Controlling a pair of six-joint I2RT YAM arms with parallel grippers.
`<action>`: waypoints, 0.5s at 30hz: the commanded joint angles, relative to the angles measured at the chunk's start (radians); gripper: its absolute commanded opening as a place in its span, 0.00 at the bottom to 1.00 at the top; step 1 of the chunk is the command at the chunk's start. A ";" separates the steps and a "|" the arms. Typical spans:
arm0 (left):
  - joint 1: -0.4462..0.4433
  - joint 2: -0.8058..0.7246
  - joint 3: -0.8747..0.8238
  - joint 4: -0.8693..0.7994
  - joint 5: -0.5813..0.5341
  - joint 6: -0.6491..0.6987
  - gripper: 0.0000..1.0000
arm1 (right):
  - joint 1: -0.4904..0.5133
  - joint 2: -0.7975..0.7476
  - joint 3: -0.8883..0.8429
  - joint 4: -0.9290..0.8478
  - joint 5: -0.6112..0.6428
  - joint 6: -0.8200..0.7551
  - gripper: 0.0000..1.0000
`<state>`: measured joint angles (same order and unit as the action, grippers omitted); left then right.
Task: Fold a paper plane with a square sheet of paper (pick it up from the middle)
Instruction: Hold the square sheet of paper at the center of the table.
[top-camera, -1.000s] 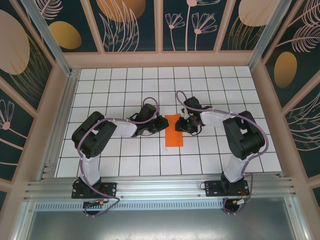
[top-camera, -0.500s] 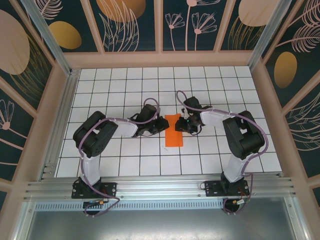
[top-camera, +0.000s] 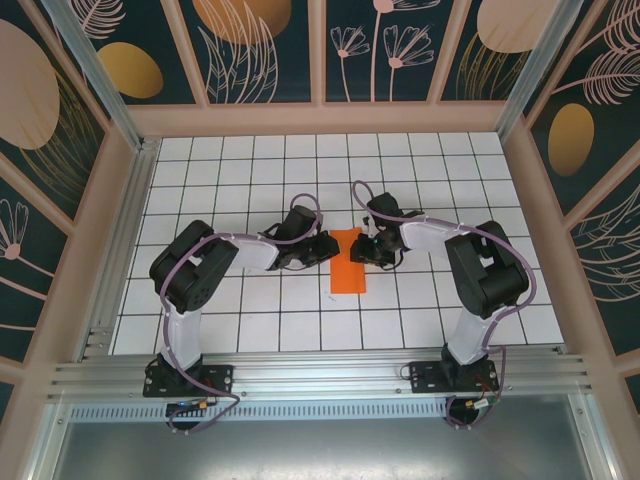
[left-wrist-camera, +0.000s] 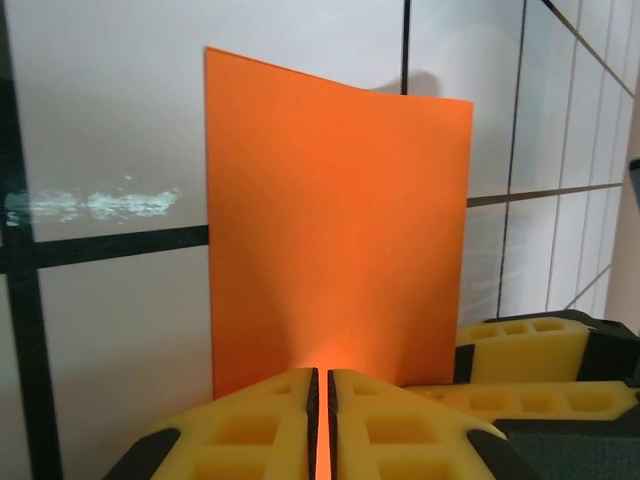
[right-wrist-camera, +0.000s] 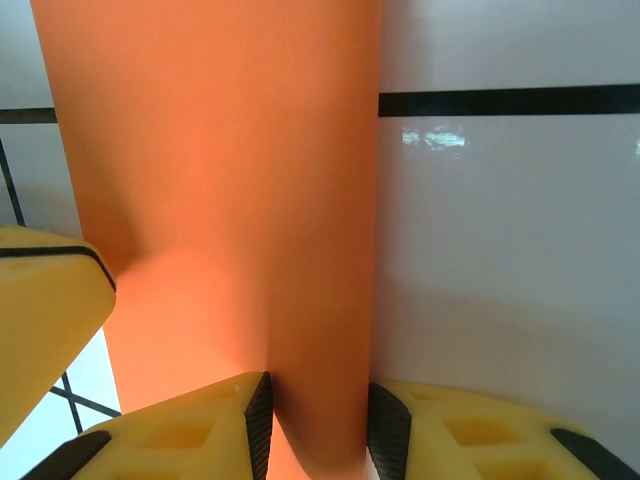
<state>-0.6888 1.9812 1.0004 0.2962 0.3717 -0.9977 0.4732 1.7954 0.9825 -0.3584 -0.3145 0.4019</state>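
Paper: thin bright orange folded sheet of paper (top-camera: 348, 261), mid-worktop (top-camera: 250, 320), long axis 12-to-6.
Left end effector (top-camera: 327, 248): at its 9 o'clock edge, pressed together on it.
Right end effector (top-camera: 366, 249): at 3 o'clock, part open around that edge.
Nearer: both touching.

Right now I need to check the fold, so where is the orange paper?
The orange paper lies mid-table in the top view, between the left gripper and the right gripper, both at its far end.
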 joint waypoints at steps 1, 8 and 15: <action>-0.007 0.021 0.022 -0.113 -0.050 0.045 0.12 | 0.017 0.124 -0.037 0.059 0.086 0.003 0.37; -0.011 0.038 0.061 -0.252 -0.122 0.093 0.08 | 0.016 0.081 -0.021 0.071 0.057 0.013 0.38; -0.018 0.075 0.103 -0.352 -0.177 0.126 0.05 | 0.013 -0.044 0.007 0.113 0.038 0.052 0.41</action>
<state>-0.7063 1.9980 1.1042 0.0849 0.2794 -0.9123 0.4759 1.7668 0.9882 -0.3630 -0.3229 0.4324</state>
